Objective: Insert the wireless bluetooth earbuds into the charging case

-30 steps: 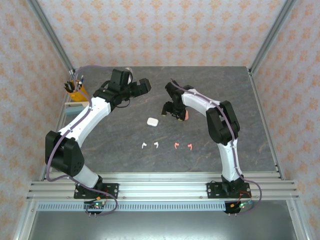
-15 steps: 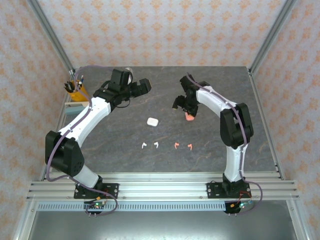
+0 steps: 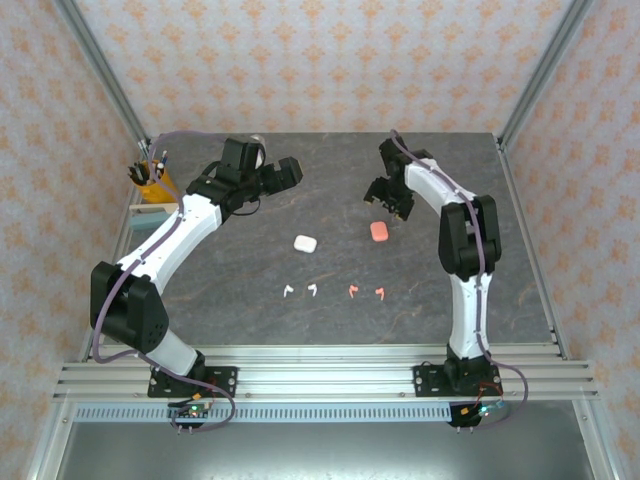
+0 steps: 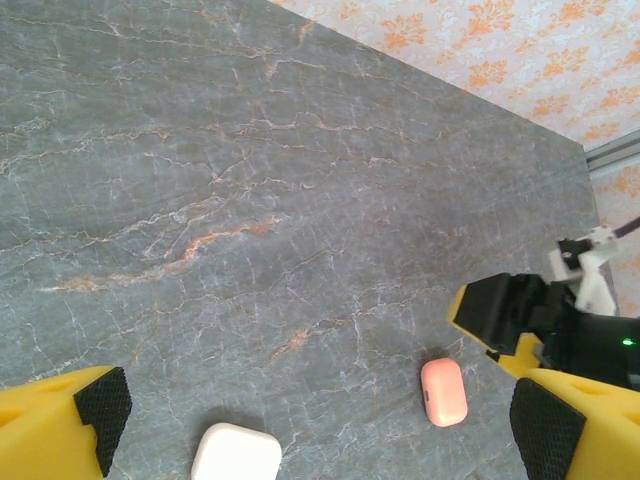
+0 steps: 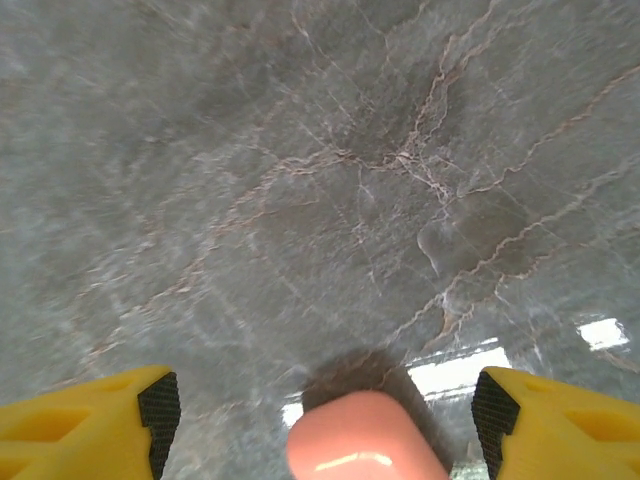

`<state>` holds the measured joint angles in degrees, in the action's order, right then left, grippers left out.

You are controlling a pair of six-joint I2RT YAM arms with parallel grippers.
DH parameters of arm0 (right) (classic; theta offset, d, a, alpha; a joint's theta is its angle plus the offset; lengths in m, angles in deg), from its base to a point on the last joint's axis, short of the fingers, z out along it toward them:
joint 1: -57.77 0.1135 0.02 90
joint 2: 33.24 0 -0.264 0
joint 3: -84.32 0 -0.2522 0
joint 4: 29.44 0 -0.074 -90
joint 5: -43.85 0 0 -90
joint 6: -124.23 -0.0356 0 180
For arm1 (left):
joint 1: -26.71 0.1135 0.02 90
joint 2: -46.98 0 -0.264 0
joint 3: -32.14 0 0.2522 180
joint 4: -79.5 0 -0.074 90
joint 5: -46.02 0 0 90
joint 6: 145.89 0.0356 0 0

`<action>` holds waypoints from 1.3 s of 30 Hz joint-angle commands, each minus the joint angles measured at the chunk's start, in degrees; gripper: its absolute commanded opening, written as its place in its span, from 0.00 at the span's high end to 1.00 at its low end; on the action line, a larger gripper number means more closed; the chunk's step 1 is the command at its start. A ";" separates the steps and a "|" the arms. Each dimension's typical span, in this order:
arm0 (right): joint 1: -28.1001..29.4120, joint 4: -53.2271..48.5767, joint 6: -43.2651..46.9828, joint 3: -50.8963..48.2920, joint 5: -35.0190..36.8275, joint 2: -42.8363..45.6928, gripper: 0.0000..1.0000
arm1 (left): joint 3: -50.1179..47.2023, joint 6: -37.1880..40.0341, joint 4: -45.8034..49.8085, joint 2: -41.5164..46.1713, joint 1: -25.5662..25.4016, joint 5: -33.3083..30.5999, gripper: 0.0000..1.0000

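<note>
Two white earbuds (image 3: 288, 291) (image 3: 312, 290) and two coral-pink earbuds (image 3: 352, 290) (image 3: 380, 292) lie in a row on the grey table. A closed white charging case (image 3: 305, 243) (image 4: 236, 455) rests behind them, and a closed pink case (image 3: 379, 231) (image 4: 444, 391) (image 5: 365, 437) lies to its right. My right gripper (image 3: 388, 203) (image 5: 325, 412) hovers open just beyond the pink case, its pads (image 5: 158, 410) clear of the case on both sides. Over the far left of the table my left gripper (image 3: 285, 172) (image 4: 322, 430) is open and holds nothing.
A yellow cup of pens (image 3: 150, 180) stands at the table's far left edge. Aluminium rails (image 3: 320, 375) run along the near edge, with patterned walls on the other three sides. Bare stone table (image 3: 250, 320) lies in front of the earbuds.
My right arm has swung to the right and toward the far side. The pink case, earlier beneath its fingers, now lies uncovered on the table. The left arm has not moved.
</note>
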<state>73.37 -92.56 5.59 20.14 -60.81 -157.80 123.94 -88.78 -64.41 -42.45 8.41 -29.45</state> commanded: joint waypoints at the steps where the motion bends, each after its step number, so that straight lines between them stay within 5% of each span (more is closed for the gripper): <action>1: 0.22 -3.36 0.87 2.47 1.85 -2.42 0.22 | 0.36 1.33 0.79 1.63 0.46 -0.55 0.00; 24: 9.28 -2.50 0.06 5.25 -5.26 -3.83 0.23 | -1.22 0.72 -0.44 1.89 0.46 -0.37 0.00; 31: 9.33 -2.20 1.38 5.33 2.93 2.03 0.20 | -1.40 1.02 -0.40 1.71 0.46 -0.20 0.00; 39: 9.02 -6.93 18.84 3.36 11.64 3.50 0.14 | -1.75 1.25 -0.40 1.64 0.46 0.02 0.00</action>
<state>82.72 -96.15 15.45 24.81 -54.93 -156.46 122.98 -88.78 -64.41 -42.41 8.41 -29.45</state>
